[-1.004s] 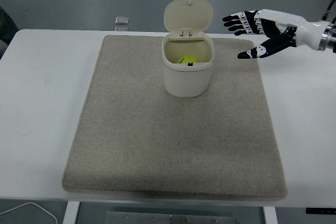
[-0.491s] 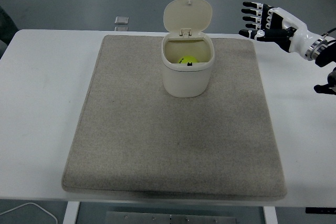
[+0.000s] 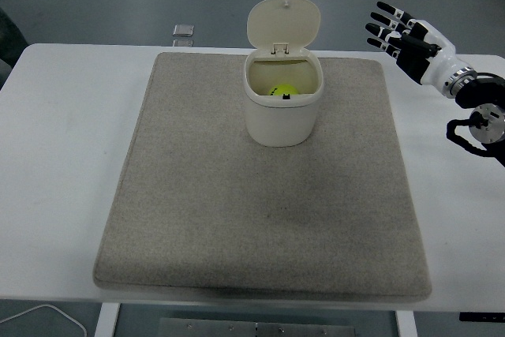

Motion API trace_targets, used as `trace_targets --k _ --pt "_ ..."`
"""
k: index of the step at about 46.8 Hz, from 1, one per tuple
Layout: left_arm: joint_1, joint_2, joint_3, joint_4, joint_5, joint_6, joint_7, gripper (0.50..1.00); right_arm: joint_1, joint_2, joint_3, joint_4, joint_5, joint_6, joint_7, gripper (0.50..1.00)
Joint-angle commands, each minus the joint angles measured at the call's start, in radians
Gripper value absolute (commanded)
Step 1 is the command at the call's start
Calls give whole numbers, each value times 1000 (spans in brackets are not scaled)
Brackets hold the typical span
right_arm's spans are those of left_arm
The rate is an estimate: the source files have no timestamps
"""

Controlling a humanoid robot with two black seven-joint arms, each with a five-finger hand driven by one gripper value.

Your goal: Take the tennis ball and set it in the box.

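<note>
right hand spread, empty | tennis ball in box | lid up

Left of the hand, whose shell is glossy white and black plastic, the box looks like smooth cream plastic. It stands on a rough, matt beige cloth mat over the smooth white counter.

Black-and-white five-fingered right hand on a jointed arm.

Black fingers with white segments between the joints and small white marks along the knuckles; white shell over the back of the palm and the wrist; behind it a silver metal ring, then a black cuff; further along the forearm a round silver disc set in a black housing, with black cable-like loops curving beside it at the frame's right edge.
</note>
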Motion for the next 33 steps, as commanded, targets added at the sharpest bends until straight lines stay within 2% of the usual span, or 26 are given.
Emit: trace_targets --k 1,33 --pt "0 0 0 0 0 -1 0 992 -2 14 3 -20 47 0 0 928" --pt "0 0 0 0 0 0 0 992 -28 9 6 -23 38 3 12 928"
